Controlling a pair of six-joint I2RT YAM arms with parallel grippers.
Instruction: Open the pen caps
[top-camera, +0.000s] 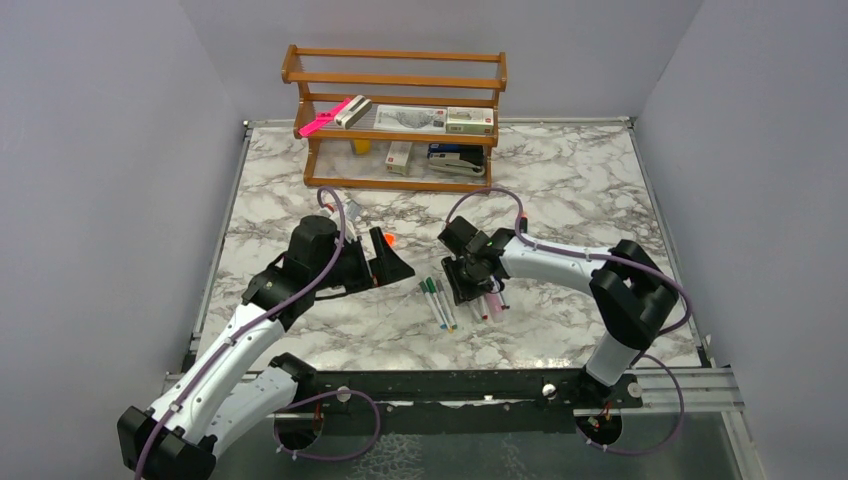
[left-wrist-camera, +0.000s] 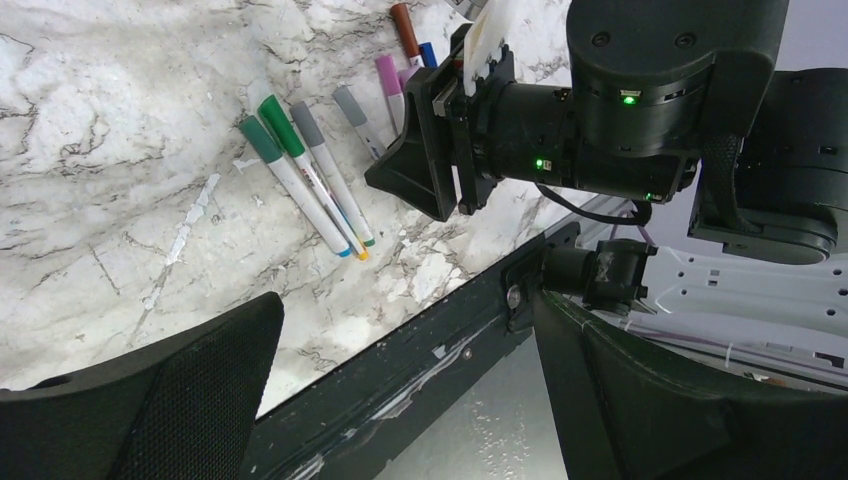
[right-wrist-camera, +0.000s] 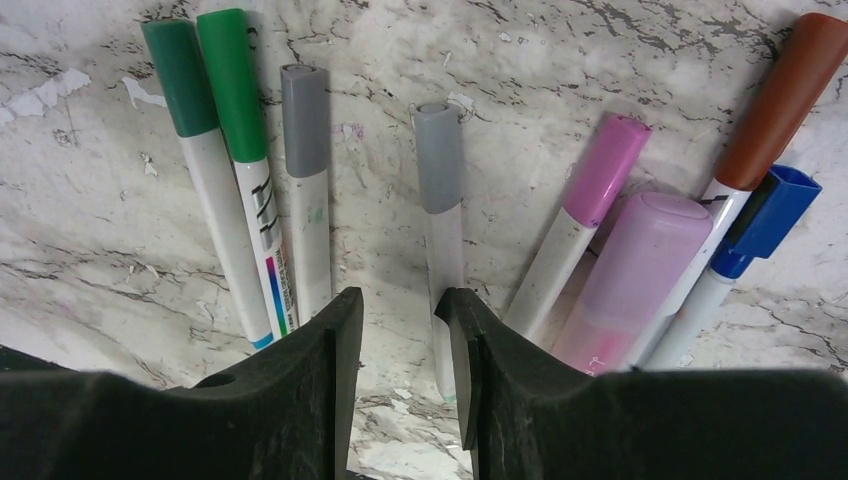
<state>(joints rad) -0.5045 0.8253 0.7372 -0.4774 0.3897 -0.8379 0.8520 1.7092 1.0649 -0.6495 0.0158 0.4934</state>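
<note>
1. The markers (top-camera: 445, 300) lie side by side on the marble worktop (top-camera: 560, 180), about midway along its near edge, caps pointing toward the far edge.
2. Your right gripper (right-wrist-camera: 400, 310) hangs low over the row. Its fingers are narrowly apart with bare marble between them, so it holds nothing. The barrel of the lone grey-capped marker (right-wrist-camera: 438, 155) runs under one finger.
3. Your left gripper (top-camera: 388, 262) waits to the left of the row, fingers spread wide and empty.
4. Expect light, stiff, smooth plastic. The round barrels will likely roll or squirt out of a skewed pinch, so close squarely across them.
5. Take the white barrel around mid-length and leave the cap free. Each cap is a short stub with little to bite on, so seat the second gripper fully before pulling straight along the axis. Press-fit caps probably let go with a jerk.
6. The lone grey-capped marker lies apart from its neighbours, which makes it the easy pick. The pink cap (right-wrist-camera: 607, 165), lilac highlighter (right-wrist-camera: 650, 260), dark red cap (right-wrist-camera: 790, 100) and blue cap (right-wrist-camera: 765, 220) crowd together, so your fingers may nudge them.
</note>
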